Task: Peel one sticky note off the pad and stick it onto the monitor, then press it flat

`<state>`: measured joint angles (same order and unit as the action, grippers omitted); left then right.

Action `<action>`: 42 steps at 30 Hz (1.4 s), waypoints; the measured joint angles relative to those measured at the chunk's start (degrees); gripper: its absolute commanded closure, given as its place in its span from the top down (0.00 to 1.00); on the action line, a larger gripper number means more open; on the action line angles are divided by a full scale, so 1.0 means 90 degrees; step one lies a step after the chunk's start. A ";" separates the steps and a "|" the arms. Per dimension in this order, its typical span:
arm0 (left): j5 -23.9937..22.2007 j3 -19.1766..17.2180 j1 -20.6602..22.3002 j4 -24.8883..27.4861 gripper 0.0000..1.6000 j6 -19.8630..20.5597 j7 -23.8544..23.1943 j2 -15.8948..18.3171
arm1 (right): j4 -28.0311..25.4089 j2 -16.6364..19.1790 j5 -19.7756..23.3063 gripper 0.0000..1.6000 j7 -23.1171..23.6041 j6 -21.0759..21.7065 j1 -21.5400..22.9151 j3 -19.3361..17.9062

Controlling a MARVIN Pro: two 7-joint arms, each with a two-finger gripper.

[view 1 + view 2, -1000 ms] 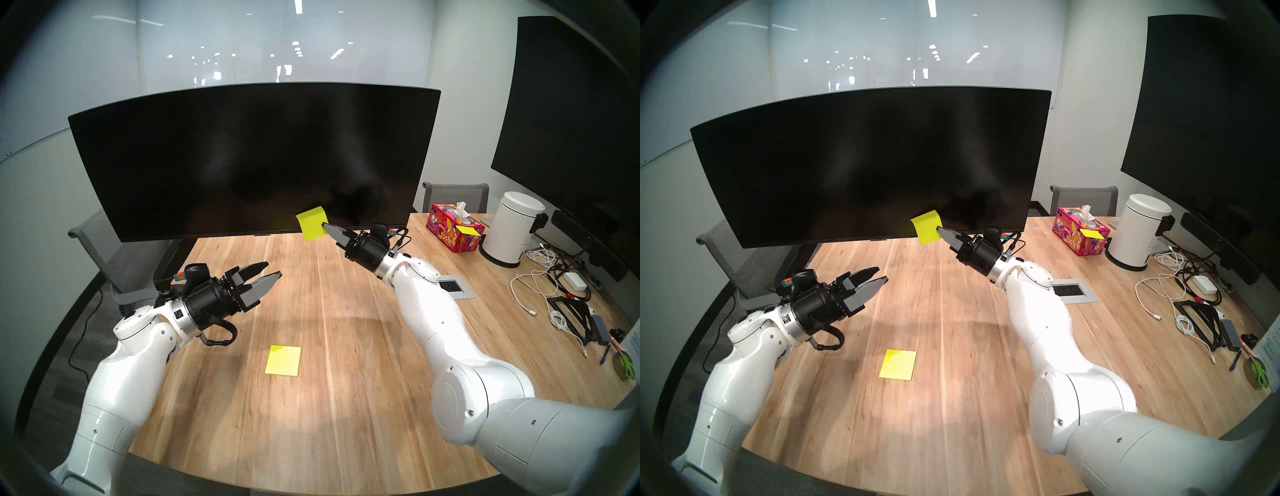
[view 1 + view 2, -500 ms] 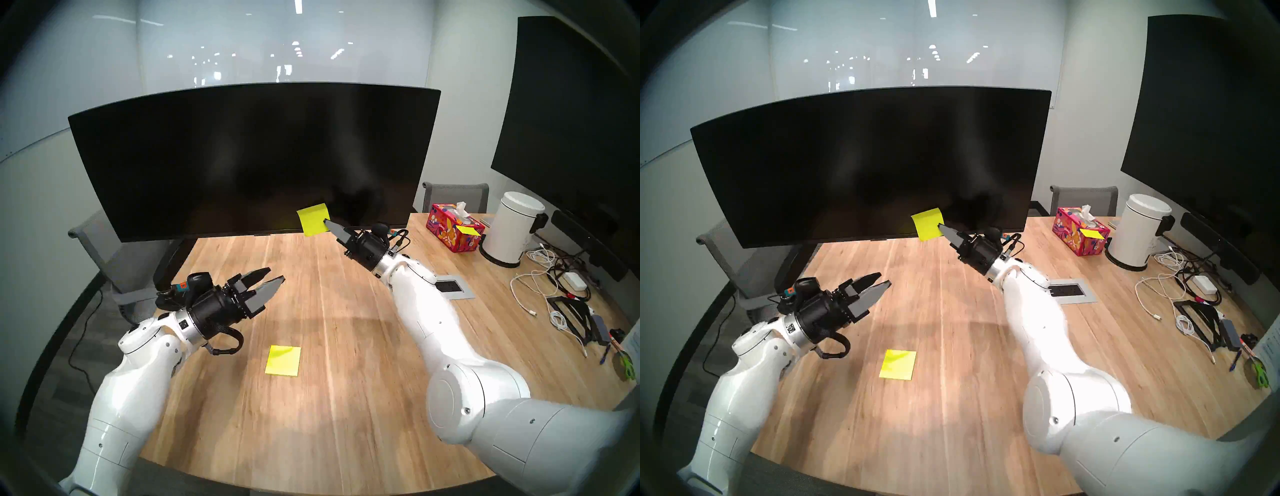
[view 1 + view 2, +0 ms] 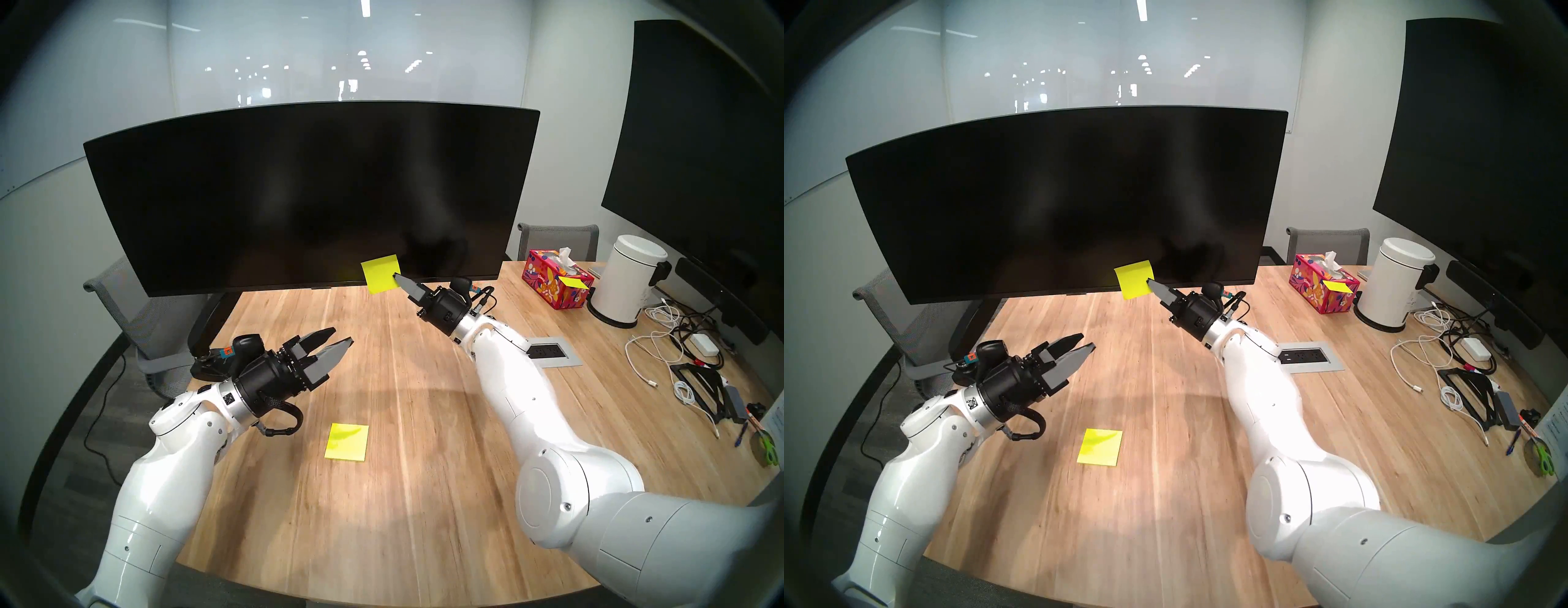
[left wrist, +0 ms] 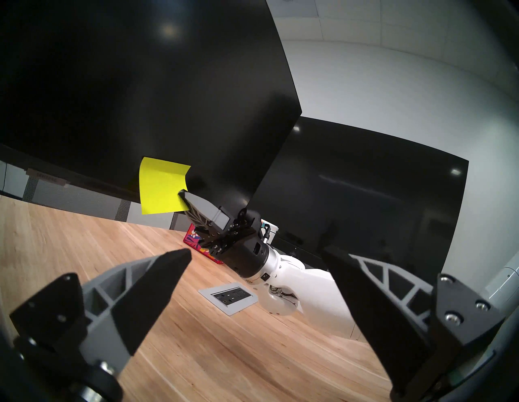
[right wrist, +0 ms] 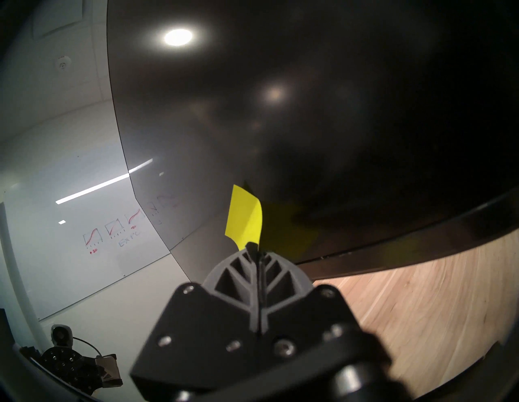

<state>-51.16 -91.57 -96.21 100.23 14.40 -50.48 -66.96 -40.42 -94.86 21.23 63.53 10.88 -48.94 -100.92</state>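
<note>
My right gripper (image 3: 397,277) is shut on the right edge of a yellow-green sticky note (image 3: 379,274), which it holds upright before the lower right part of the wide curved black monitor (image 3: 297,195). In the left wrist view the sticky note (image 4: 160,186) curls at its top and overlaps the monitor's bottom edge; whether it touches the screen I cannot tell. The right wrist view shows the sticky note (image 5: 245,219) edge-on above the shut tips. The yellow pad (image 3: 347,441) lies flat on the table near the front middle. My left gripper (image 3: 340,337) hovers open and empty above the table, left of centre.
A floral tissue box (image 3: 556,278) with a yellow note on top, a white lidded bin (image 3: 628,280) and tangled cables (image 3: 679,356) crowd the table's right side. A grey power socket plate (image 3: 551,351) sits by my right arm. A large flat black display (image 3: 700,148) hangs at right.
My left arm moved right and slightly back, its gripper still open. My right gripper carried the note slightly up and back down near the monitor's lower edge, shifting a little left.
</note>
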 measured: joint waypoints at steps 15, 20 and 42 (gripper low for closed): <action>-0.0005 0.0046 0.0033 0.0054 1.00 -0.0028 0.0139 -0.0134 | 0.0342 -0.0152 0.0182 0.00 -0.0028 -0.0096 0.0026 -0.0342; -0.0008 0.0049 0.0033 0.0072 1.00 -0.0056 0.0174 -0.0164 | 0.0404 -0.0170 0.0180 0.00 0.0019 -0.0178 0.0057 -0.0364; 0.1116 0.0528 0.0302 0.0074 0.00 -0.0912 0.0148 -0.0237 | 0.0444 -0.0195 0.0148 0.00 0.0061 -0.0277 0.0113 -0.0315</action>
<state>-41.11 -86.82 -93.49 100.90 6.19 -49.14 -69.09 -36.43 -96.61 22.56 64.08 8.39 -47.92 -103.75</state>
